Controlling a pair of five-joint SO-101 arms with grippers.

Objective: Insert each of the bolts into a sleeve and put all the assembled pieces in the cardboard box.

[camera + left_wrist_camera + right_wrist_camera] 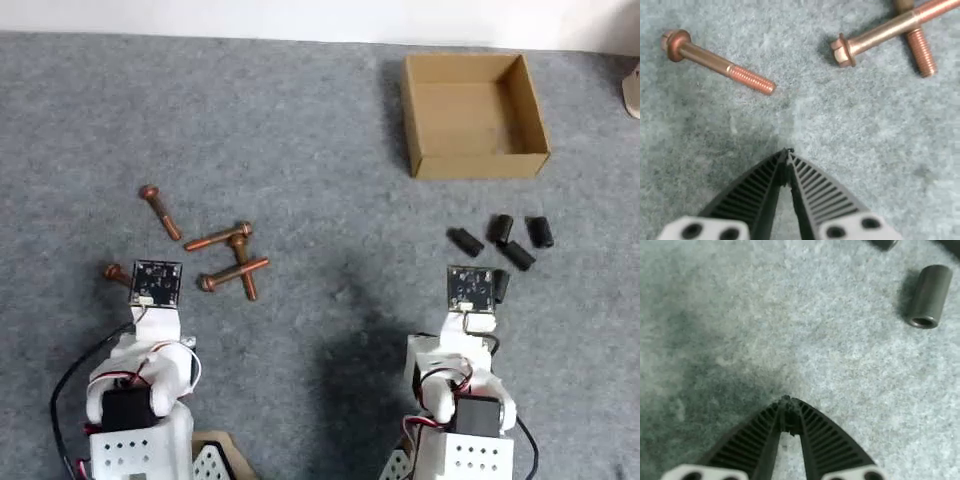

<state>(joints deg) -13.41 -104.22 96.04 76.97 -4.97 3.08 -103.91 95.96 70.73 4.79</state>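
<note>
1. While both grippers are closed with nothing between their fingers, neither is ready to pick. The left gripper (788, 154) points down close over the grey mat (320, 180), and the right gripper (786, 402) does the same on its own side.
2. Bolts lie loose on the mat around the left arm (150, 370). Sleeves (500, 228) lie in a cluster ahead of the right arm (465, 380), between it and the cardboard box (480, 165). No assembled piece is in the box yet.
3. I judge that the coming move turns on the single bolt (717, 62), which lies alone, apart from the crossed pair (885, 32). It is ahead of the left gripper, farther from the robot's base, and a little to the robot's left.
4. Its long axis runs on a slant. The flanged head sits at the far left end, and the threaded end points back toward the gripper and to the right.
5. The fingers would probably need to open, move forward and turn at the wrist to close squarely across the shank.
6. The left arm is clearly nearer the bolts. The right arm is nearer the sleeves, and one sleeve (929, 296) lies ahead of it and to its right, open end turned back toward the gripper.
</note>
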